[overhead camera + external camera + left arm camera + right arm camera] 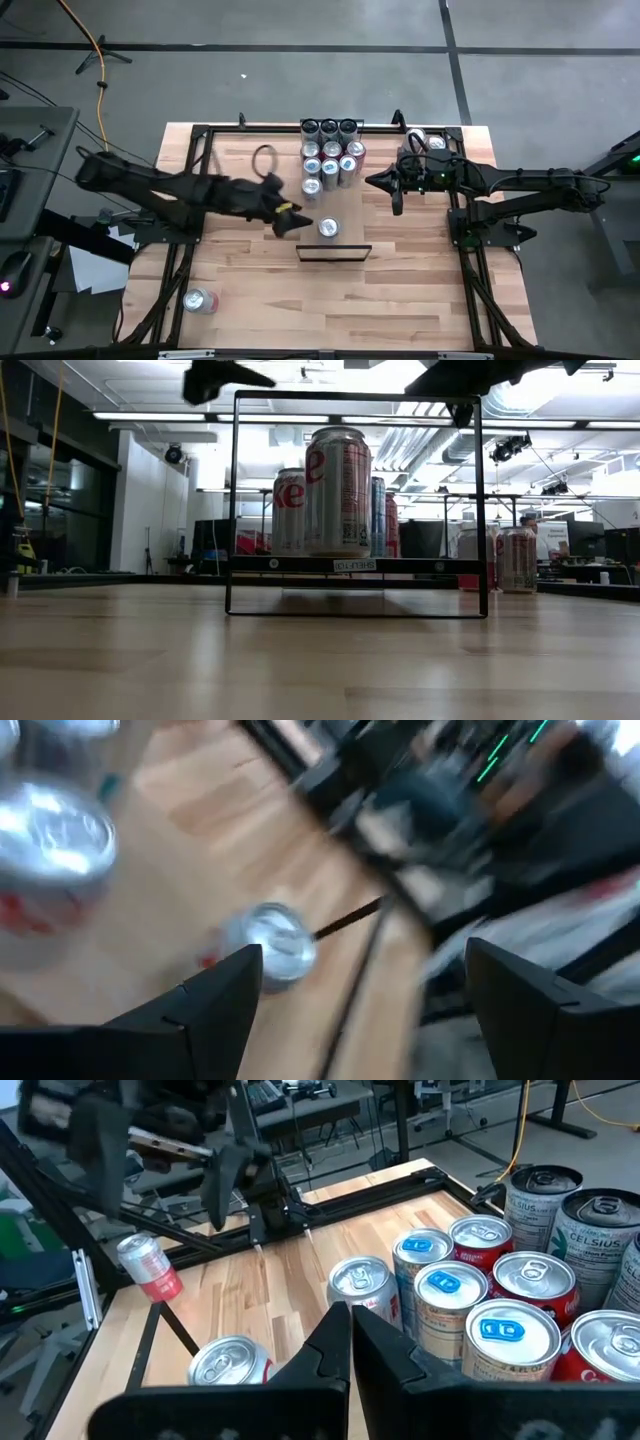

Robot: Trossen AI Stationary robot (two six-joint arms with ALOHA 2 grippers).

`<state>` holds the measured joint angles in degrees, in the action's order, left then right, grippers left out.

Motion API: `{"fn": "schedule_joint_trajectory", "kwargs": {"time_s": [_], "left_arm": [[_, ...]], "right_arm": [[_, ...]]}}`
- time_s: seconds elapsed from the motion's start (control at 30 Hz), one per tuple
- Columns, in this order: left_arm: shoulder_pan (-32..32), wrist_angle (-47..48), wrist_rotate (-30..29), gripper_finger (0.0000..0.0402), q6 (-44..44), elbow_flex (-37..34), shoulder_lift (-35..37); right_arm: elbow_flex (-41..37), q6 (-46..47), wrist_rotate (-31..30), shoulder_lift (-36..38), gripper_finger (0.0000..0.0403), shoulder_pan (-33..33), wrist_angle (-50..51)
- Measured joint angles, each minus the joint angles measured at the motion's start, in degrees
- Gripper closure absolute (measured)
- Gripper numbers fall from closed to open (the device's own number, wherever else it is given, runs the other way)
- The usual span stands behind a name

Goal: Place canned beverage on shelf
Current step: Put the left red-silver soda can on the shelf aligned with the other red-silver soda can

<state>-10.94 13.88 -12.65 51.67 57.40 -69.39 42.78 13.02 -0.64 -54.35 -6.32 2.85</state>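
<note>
- Silver-and-red canned beverage point(337, 490) stands upright on the shelf point(355, 564), a narrow pale panel with a black front edge inside a thin black wire frame. In the high view the can point(329, 228) sits near the shelf's middle, just behind the front bar.
- Left end effector point(287, 219) is just beside that can, on its left, fingers spread wide and empty. The left wrist view shows the can top point(278, 942) beyond the two dark fingers point(225, 995), not between them.
- My read: placement is done and the release is made; the step in hand is the left arm clearing away from the shelf.
- Next move calls for a clean pull-back to the left, keeping fingers wide so neither one clips the can or the frame's upright. The can is tall, so a side nudge could tip it off the narrow panel.
- Right end effector point(396, 183) is parked near the right side of the cluster of upright cans point(331, 155) at the back of the butcher-block tabletop point(400, 290). Its fingers are pressed together, holding nothing (right wrist view point(350, 1345)).
- One more red-and-silver can point(201, 300) stands upright at the tabletop's front left, well apart from the shelf; likely a later pick if more cans are wanted.
- Can label in the low view is only partly readable, so no brand call.
</note>
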Motion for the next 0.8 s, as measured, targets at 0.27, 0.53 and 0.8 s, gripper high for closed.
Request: {"fn": "schedule_joint_trajectory", "kwargs": {"time_s": [0.27, 0.53, 0.8], "left_arm": [[-2.8, -14.9, 4.6, 0.0231, 24.3, -16.5, 8.1], [-3.5, -14.5, 4.6, 0.0387, 27.3, -18.0, 4.8], [-2.4, -14.4, 4.6, 0.0401, 27.9, -18.0, 2.6]], "right_arm": [[0.0, 1.0, 0.0, 0.0, 0.0402, 0.0, 0.9], [0.0, 2.2, -0.5, 0.0, 0.0402, 0.0, 1.2], [0.0, 3.5, -0.5, 0.0, 0.0402, 0.0, 1.8]]}}
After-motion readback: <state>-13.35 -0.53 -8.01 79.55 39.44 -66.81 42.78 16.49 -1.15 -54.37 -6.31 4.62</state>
